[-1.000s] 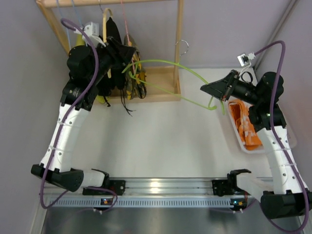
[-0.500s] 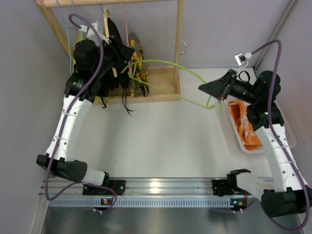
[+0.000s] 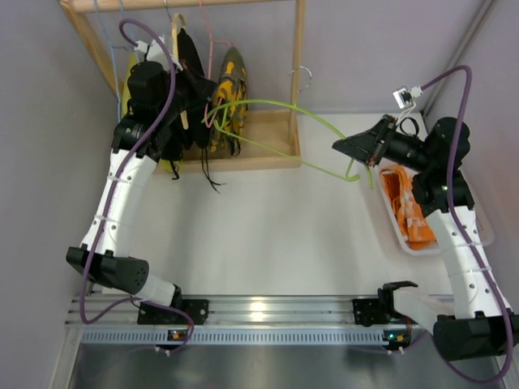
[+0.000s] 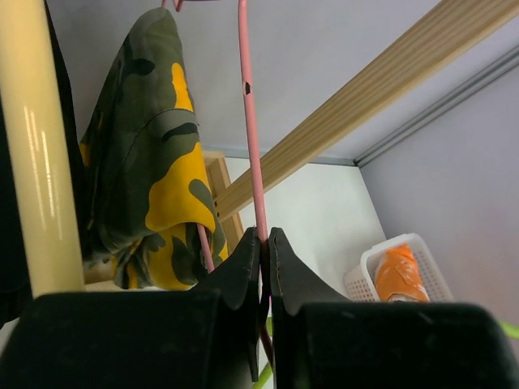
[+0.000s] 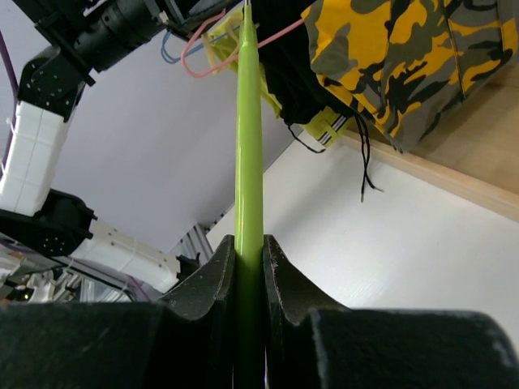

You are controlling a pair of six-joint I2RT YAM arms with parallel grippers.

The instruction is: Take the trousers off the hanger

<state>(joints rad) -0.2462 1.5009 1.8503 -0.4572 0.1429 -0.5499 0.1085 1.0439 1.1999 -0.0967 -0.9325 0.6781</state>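
Left wrist alone reveals left claw (image 4: 262, 237) pinching pink hanger (image 4: 250, 121); right claw (image 5: 248, 243) clamps green hanger (image 5: 248, 121).

We are seeing the middle of the table (image 3: 259, 235) lying open between the two arms, a wide lane for any tool. The lime-green hanger (image 5: 248, 146) is stretching from the wooden rack (image 3: 298, 73) to the right tool (image 5: 249, 243), barring the far middle. The camouflage garment (image 3: 229, 87) and pink wire hanger (image 4: 249, 121) are crowding the left tool (image 4: 264, 237). The white basket (image 4: 362, 280) is filling the right edge.
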